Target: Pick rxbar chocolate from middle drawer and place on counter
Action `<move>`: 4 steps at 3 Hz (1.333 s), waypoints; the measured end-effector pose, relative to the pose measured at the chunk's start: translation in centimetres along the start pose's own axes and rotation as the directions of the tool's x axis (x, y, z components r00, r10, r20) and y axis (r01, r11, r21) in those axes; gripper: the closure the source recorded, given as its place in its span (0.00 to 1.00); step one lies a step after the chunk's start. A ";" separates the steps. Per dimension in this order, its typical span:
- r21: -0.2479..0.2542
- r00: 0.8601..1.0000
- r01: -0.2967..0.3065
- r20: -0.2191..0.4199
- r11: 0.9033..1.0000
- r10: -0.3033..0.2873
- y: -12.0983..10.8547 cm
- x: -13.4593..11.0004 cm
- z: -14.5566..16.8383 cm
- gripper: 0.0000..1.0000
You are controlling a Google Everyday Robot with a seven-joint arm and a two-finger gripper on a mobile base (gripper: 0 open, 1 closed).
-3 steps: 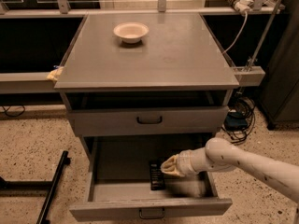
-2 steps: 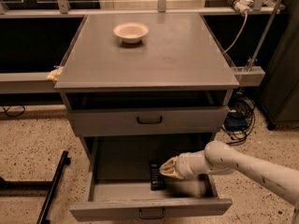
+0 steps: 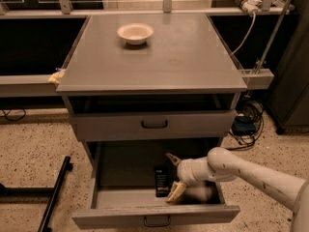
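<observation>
Fingers of the gripper stood spread just to the right of the rxbar chocolate in the middle drawer, below the front edge of the counter; closing on it seemed next.

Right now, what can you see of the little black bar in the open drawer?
The rxbar chocolate is a slim black bar with pale print near its far end. It lies flat on the floor of the open middle drawer, with its long side running front to back. The gripper sits just to its right with its fingers open. Whether they touch the bar cannot be made out.
</observation>
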State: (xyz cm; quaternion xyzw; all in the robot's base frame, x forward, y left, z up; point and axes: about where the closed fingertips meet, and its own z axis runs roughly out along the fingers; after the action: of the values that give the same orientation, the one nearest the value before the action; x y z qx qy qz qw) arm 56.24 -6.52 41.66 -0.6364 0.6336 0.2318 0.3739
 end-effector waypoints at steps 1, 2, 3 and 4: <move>-0.010 1.000 0.006 -0.002 1.000 -0.006 -0.4 0.4 1.0 0.00; -0.015 1.000 0.008 -0.018 1.000 -0.009 -0.8 1.3 1.9 0.00; -0.020 0.999 0.005 -0.050 1.000 -0.006 -0.8 2.6 2.6 0.00; -0.028 0.995 -0.005 -0.095 1.000 0.002 -0.5 4.8 4.1 0.00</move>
State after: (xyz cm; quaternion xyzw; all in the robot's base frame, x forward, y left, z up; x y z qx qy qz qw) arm 57.89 -6.44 35.53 -0.6508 0.6485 0.2107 0.3339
